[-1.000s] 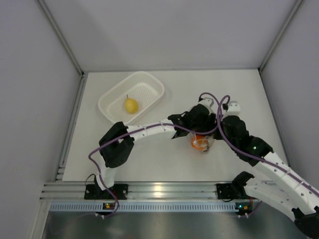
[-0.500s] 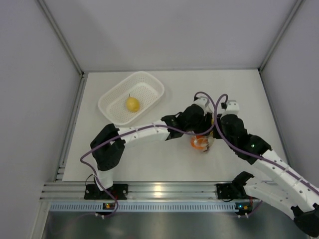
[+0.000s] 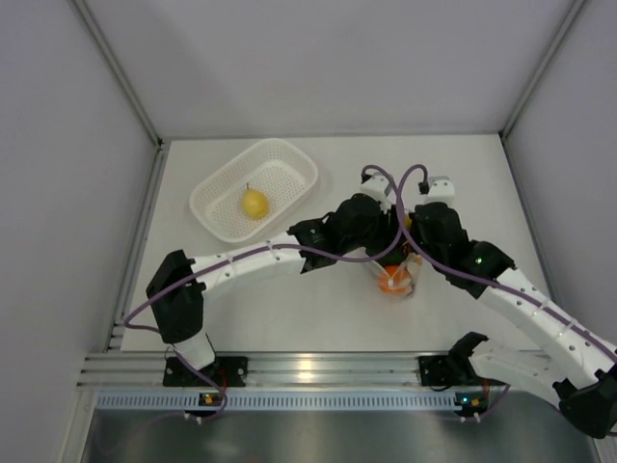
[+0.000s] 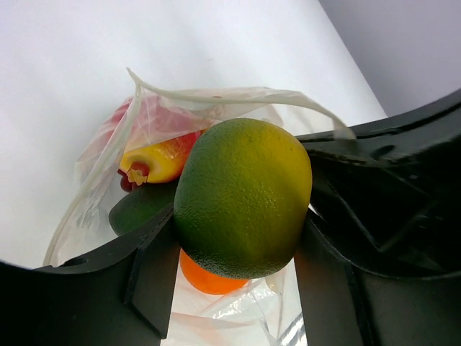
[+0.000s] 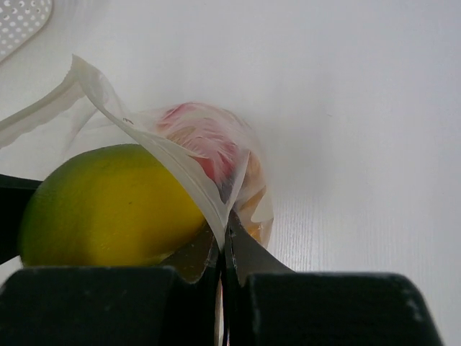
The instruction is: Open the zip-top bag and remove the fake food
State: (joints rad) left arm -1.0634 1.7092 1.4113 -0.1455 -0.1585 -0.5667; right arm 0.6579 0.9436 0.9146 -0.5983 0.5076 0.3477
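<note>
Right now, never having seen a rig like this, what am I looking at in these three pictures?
It is a robot: a left arm and a right arm bolted at the near edge of a table. The wide picture looks down from above. The other two come from a camera on each wrist. A white basket on the table holds a yellow fruit. The right gripper pinches the edge of a clear zip-top bag, jaws shut. The left gripper grips a green-yellow fruit at the bag's mouth. An orange, a dark green piece and a yellow-red piece lie inside.
</note>
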